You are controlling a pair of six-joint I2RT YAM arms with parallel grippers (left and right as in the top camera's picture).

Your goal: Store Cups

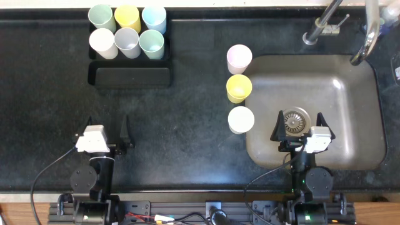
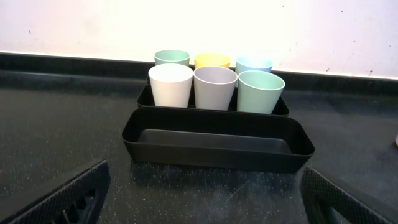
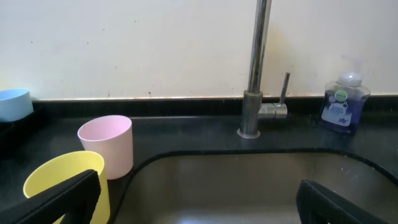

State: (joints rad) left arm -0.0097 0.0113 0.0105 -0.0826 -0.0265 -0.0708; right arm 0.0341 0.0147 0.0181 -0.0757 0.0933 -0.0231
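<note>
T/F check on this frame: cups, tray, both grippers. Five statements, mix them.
1. Six cups stand in the back compartment of the black tray. True.
2. The tray's front compartment holds a cup. False: all six stand in the back compartment.
3. A pink cup, a yellow cup and a white cup stand in a row beside the sink. True.
4. The right gripper holds the yellow cup. False: it is open and holds nothing.
5. The left gripper is shut. False: it is open, facing the tray.
</note>
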